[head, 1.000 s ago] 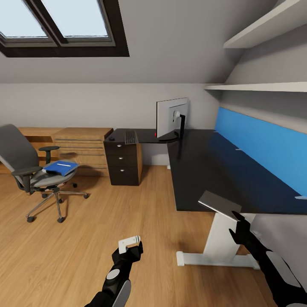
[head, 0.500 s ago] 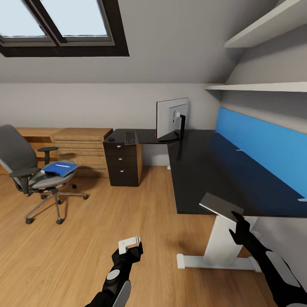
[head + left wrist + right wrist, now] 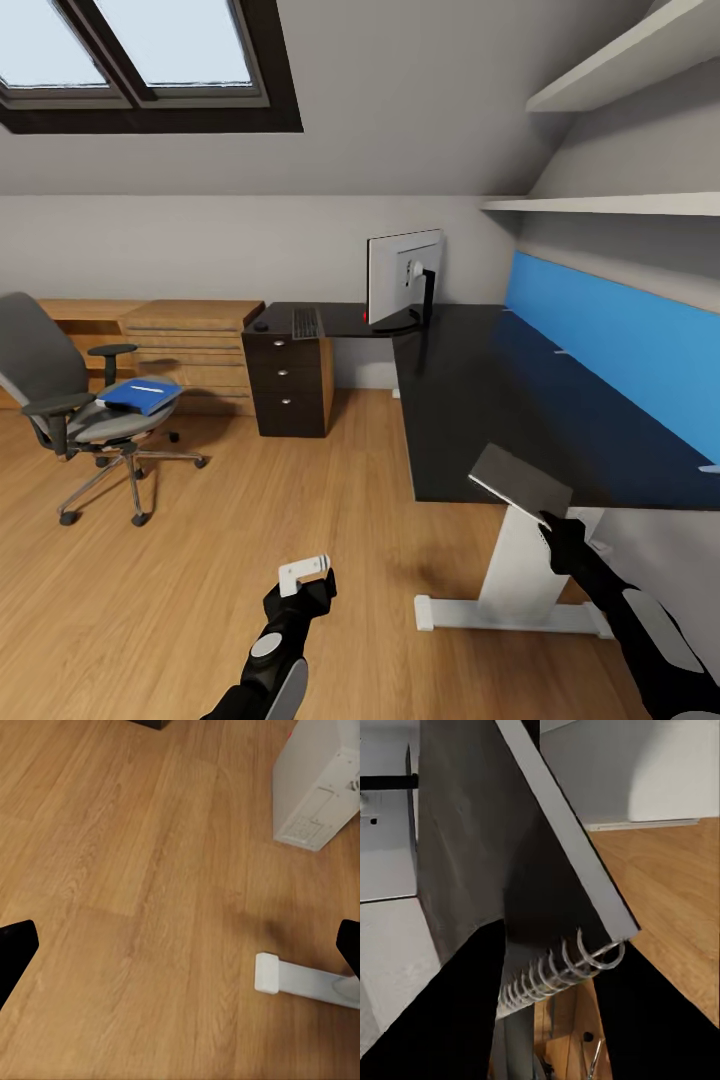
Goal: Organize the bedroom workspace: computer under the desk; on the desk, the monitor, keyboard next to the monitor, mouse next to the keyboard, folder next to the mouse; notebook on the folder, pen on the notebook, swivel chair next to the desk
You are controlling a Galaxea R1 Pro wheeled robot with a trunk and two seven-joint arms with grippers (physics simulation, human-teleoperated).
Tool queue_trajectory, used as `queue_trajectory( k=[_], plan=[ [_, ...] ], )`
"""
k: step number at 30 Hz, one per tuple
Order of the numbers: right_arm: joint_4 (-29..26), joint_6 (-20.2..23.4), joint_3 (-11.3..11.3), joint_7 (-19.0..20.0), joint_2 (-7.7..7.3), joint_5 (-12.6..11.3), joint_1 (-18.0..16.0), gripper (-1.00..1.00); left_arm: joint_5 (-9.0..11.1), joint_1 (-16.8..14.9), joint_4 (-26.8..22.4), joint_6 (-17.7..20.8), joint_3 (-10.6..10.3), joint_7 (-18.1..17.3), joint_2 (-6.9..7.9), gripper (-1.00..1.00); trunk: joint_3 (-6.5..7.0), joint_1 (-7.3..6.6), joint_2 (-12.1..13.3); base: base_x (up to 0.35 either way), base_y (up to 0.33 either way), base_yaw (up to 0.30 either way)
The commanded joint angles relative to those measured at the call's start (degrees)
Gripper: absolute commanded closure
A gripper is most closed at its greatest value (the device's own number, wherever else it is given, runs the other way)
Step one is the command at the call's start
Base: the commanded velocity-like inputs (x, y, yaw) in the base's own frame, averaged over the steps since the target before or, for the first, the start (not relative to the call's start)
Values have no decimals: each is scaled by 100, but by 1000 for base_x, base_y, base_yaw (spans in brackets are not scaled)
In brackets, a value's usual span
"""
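Right gripper: your right gripper is clamped on the spiral-bound grey notebook, held tilted at the near edge of the surface.
Left gripper: your left gripper hangs over the wooden floor with its fingers spread wide, holding nothing.
Folder and pen: the blue folder lies on the swivel chair seat, with the pen on top.
Chair: it stands well apart from the surface.
Monitor: you see the monitor upright at the far corner.
Keyboard and mouse: the keyboard lies beside the monitor, the mouse just beyond it.
Computer: the computer stands on the floor near the desk's white foot.
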Motion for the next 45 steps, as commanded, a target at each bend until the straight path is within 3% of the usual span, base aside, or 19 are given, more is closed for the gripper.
queue_trajectory(
  k=[1, 19, 31, 36, 38, 45],
  plan=[
    [4, 34, -16, 8, 1, -11, -4, 100, 35, -4, -6, 19, -12, 41, 3, -100, -6, 0, -3, 0, 0, 0],
    [-1, 25, -20, 12, 1, -14, -4, 100, 27, -5, 56, 10, -19, 42, -6, -100, -6, 0, -3, 0, 0, 0],
    [-152, -1, -11, 12, 25, -3, -4, 100, 19, -3, 55, -12, -63, 77, -12, -100, 210, -264, 479, 0, 0, 0],
    [-473, -225, -3, 12, 60, 303, -4, 100, 23, -4, 55, -39, -145, 73, -8, -100, 300, -374, 679, 0, 0, 0],
    [-597, -497, 4, 17, 165, 530, -4, 100, 25, -3, 55, -47, -161, 63, -7, -100, 318, -396, 719, 0, 0, 0],
    [-853, -721, 17, 139, 491, 658, -4, 100, 33, -3, 55, -55, -154, 61, 9, -100, 318, -396, 719, 0, 0, 0]
  ],
)
